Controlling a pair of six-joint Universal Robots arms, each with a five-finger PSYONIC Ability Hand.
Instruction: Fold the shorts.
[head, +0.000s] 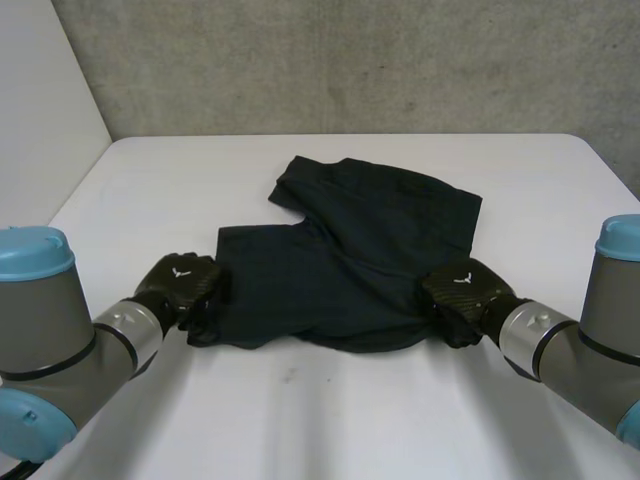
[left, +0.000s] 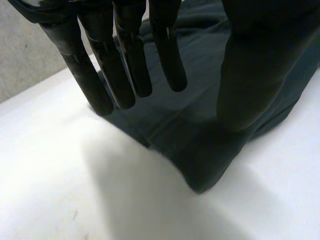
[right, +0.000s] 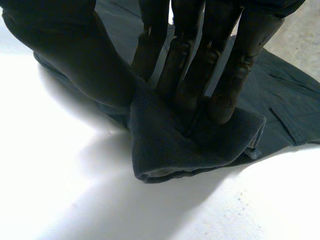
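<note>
The dark shorts lie partly folded in the middle of the white table, one leg doubled over toward the far side. My left hand is at their near left corner. In the left wrist view its fingers are straight and its thumb stands apart, with the shorts flat below and nothing held. My right hand is at the near right edge. In the right wrist view this hand pinches a bunched fold of the shorts between thumb and fingers.
A grey wall runs behind the table's far edge, and a white panel stands at the far left. Bare tabletop surrounds the shorts on all sides.
</note>
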